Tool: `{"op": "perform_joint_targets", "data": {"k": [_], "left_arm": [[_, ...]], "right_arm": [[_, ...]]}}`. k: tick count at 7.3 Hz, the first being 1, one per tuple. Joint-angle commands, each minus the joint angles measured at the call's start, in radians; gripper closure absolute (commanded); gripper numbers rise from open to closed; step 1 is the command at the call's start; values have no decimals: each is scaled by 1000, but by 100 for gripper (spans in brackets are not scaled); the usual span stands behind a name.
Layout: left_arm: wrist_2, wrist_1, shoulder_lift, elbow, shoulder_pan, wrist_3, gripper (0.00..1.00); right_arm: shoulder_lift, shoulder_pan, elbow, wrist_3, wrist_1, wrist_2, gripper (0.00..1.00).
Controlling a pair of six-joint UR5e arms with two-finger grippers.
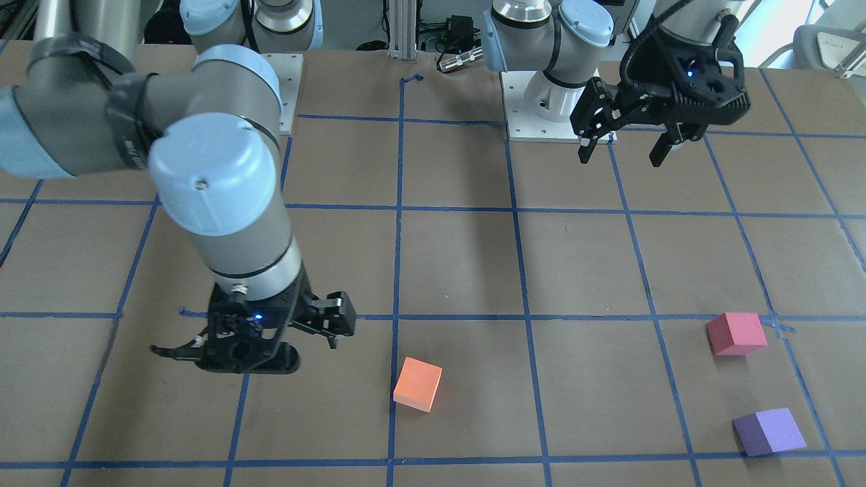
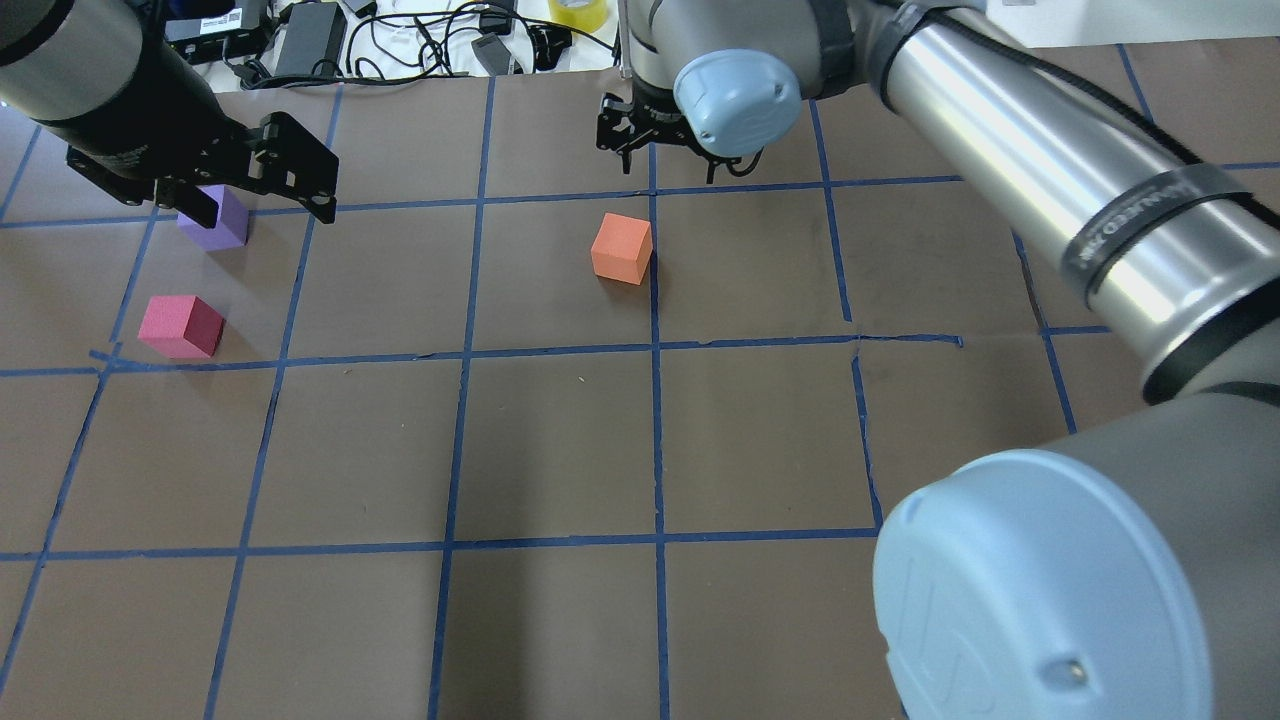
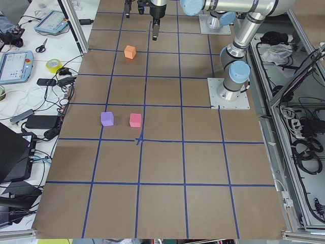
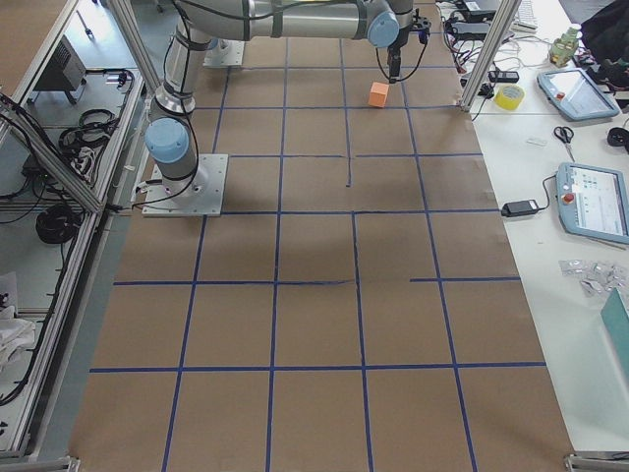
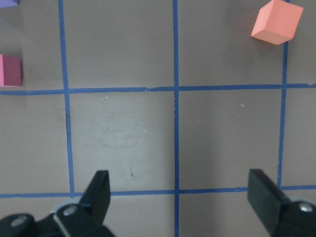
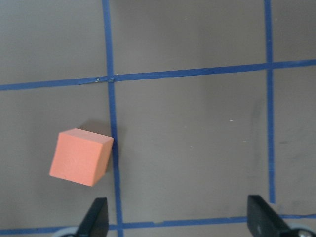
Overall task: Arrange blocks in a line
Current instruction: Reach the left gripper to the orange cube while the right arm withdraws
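Our right gripper (image 6: 180, 219), jaws apart, has the orange block (image 6: 81, 157) at ten o'clock (wrist view); descending thus, we'd clip its corner. Our left gripper (image 1: 620, 157), likewise apart, hangs clear of pinkish-red block (image 1: 736, 333) and purple block (image 1: 770, 431).

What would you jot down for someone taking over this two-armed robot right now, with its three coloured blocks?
Left gripper: jaws open, empty, held above the table, not over any block.
Right gripper: jaws open, empty, close to the orange block, which sits off to one side of the jaws.
The pinkish-red block and the purple block lie near each other, not touching, on the robot's left side. The orange one sits alone near the middle.
Done: nothing is lined up yet.
Left: bring all three blocks into one row.
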Motion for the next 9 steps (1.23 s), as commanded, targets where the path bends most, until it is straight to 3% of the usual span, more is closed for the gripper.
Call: {"op": "perform_joint_targets", "data": {"k": [1,3,4,7,9], "left_arm": [[-4,209,-157,-12,-34,-30,0],[-4,375,-306,-13,-144,-30,0],[2,408,-377,-9,-187,-27,0],[-7,657,-550,35,-307,-31,0],[-58,748,-622,50,-313,-31,0]], "right_arm": [[-155,-130,109,-144,81,-4,0],[-275,-174,241,-207,74,-10,0],[-293,-175,261,-221,64,-4,0],[-301,-180,263,-207,5,-13,0],[-353,-174,271,-207,84,-9,0]]}}
